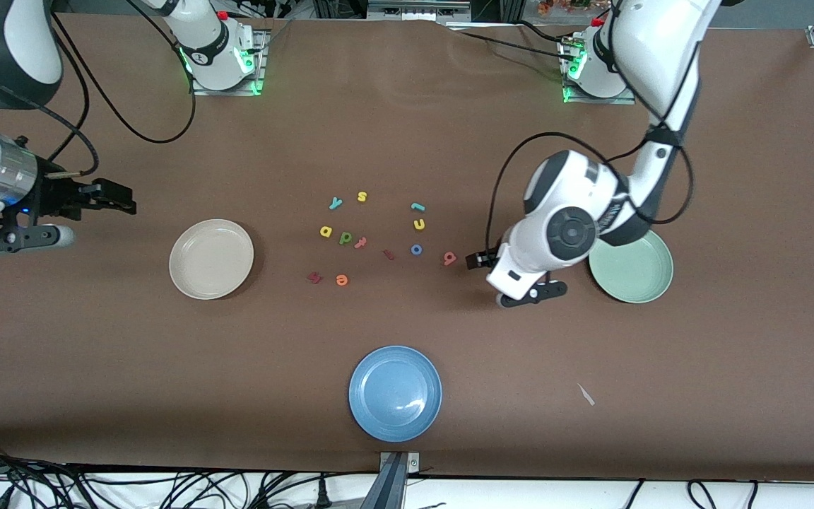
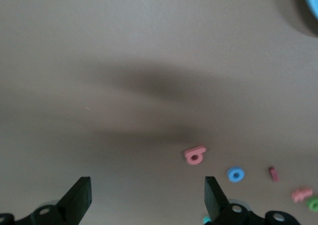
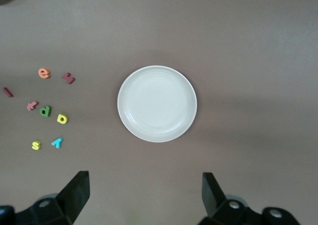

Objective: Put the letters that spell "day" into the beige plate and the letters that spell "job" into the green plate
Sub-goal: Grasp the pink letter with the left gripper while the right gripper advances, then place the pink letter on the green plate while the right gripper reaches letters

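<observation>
While both arms hang above the brown bench [image 1: 407, 424] with nothing held, the letters lie scattered between the two plates at mid-bench. The left gripper [image 1: 475, 260] hovers low with its fingers spread apart, just beside the pinkish-red b [image 1: 449, 259], which lies toward the left arm's end of the cluster; in the left wrist view that b [image 2: 195, 155] and the blue ring o [image 2: 236, 174] sit near one fingertip. The right gripper [image 1: 121, 201] is up over the bench at the right arm's end, also spread wide and empty, and its wrist view looks down on the beige plate [image 3: 157, 104]. The beige plate [image 1: 211, 259] holds nothing, and the green plate [image 1: 636, 272], partly covered by the left arm, shows no letter on its visible part. The teal y [image 1: 336, 203] and yellow s [image 1: 362, 196] lie farthest from the front camera; the yellow a [image 1: 326, 231], green d [image 1: 344, 238] and a pink t [image 1: 360, 242] form a row nearer. The teal j [image 1: 417, 207] lies above the yellow u [image 1: 420, 224] and the blue o [image 1: 416, 249]. An orange e [image 1: 340, 280] and a dark red letter [image 1: 314, 277] lie nearest in the cluster, and a blue plate [image 1: 395, 393] sits nearest the camera
</observation>
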